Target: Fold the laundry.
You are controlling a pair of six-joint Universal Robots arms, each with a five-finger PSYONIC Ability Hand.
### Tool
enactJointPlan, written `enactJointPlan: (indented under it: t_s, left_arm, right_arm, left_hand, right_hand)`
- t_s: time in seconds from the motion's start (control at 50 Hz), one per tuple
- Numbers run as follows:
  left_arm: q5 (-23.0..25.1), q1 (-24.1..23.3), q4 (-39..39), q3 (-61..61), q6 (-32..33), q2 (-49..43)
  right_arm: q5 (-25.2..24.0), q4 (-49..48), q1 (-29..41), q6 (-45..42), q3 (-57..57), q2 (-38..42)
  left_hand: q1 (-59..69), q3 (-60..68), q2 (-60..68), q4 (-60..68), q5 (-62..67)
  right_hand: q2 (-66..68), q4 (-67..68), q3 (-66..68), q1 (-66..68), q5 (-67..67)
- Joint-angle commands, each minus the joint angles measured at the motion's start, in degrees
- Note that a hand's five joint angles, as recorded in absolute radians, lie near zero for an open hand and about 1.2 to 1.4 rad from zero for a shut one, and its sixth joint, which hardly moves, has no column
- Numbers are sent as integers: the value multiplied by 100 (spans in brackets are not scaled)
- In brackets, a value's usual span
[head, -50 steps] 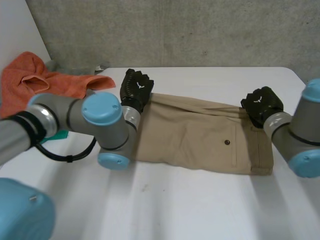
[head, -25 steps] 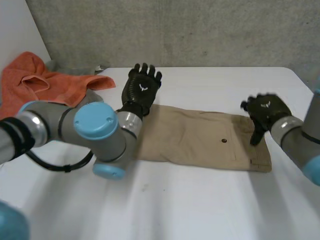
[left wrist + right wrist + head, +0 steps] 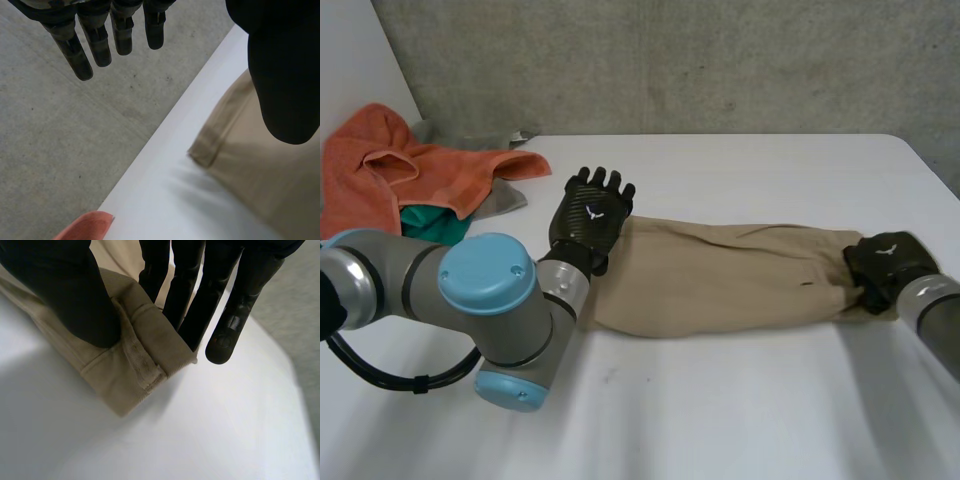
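Two grey arms reach over the white table. Between them a beige folded cotton garment lies stretched lengthwise across the table's middle. The right hand pinches its right end between thumb and fingers. The left hand is over its left end, fingers straight and spread, holding nothing. Farther left, a crumpled orange towel lies.

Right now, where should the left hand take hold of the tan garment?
Nowhere for now: the left hand has just let go, and the right hand is folding the tan garment alone.
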Motion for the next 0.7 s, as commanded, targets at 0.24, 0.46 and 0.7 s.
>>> enactJointPlan:
  t_s: [0.24,0.46,0.7]
  left_arm:
    - [-26,221,-46,-867,-436,1002]
    - [-149,405,-178,-885,-912,1284]
    - [-167,388,-178,-323,-938,1223]
  right_arm:
    - [-772,-650,1400,-2480,-476,-413]
    - [-2505,-1600,3133,-2621,-652,835]
    - [-601,-1433,3204,701,-924,83]
  left_hand:
    - [-77,-205,-170,-163,-264]
    - [-77,-205,-170,-163,-264]
    - [-77,-205,-170,-163,-264]
  right_hand:
    - [1298,1195,1325,2801,1618]
    - [1298,1195,1325,2801,1618]
    - [-5702,-5805,-5675,-4199,-5382]
